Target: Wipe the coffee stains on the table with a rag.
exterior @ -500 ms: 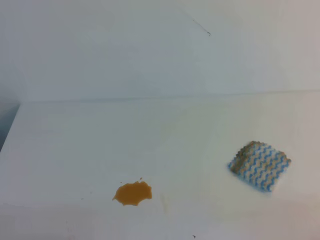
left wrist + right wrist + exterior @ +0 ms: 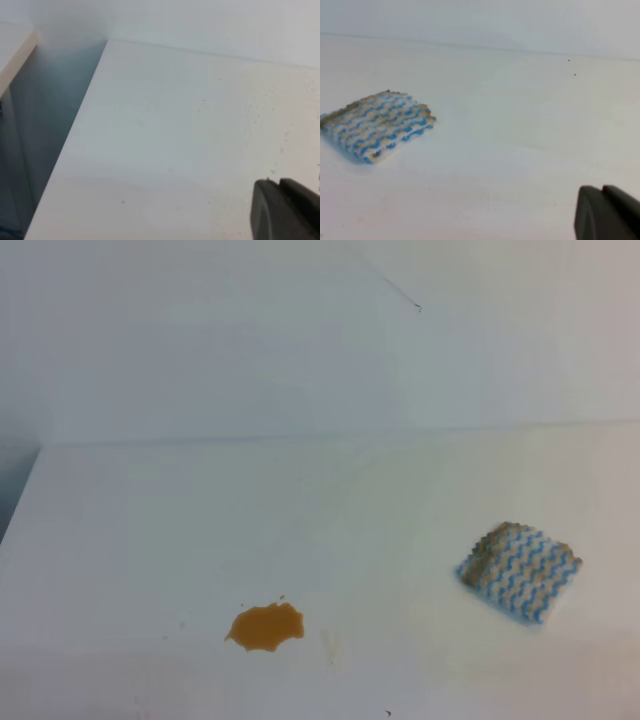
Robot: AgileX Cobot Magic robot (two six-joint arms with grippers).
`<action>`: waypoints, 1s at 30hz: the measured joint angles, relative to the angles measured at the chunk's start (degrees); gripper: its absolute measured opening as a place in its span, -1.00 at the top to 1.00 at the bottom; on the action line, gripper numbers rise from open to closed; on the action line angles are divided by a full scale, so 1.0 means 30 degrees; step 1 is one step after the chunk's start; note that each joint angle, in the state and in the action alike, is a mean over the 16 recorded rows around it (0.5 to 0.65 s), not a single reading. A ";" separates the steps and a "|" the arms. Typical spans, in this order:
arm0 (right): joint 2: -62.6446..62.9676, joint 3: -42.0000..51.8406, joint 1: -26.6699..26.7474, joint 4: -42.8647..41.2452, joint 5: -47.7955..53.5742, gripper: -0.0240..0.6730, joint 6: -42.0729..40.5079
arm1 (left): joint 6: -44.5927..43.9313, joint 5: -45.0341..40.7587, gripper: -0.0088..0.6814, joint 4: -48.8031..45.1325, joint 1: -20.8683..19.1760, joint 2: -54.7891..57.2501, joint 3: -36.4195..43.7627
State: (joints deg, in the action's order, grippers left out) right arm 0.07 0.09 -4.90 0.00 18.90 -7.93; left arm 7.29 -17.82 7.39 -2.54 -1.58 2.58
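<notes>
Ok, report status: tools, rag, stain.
Both tools off the work, jaw state unclear. Rag flat on table, untouched. Coffee stain unwiped, apart from rag. Nothing between them.

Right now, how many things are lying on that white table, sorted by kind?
Rag, blue, white and tan zigzag: 1
Coffee stains, one orange-brown puddle: 1
Total on the table: 2
</notes>
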 joint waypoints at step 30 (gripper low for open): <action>0.0105 -0.0019 0.0001 -0.0089 -0.7207 0.94 0.0431 | 0.0000 0.0000 0.97 0.0000 0.0000 0.0000 0.0000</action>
State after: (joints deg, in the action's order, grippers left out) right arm 0.38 0.04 -4.90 -0.27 -2.72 -6.63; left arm 7.29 -17.82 7.39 -2.54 -1.58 2.58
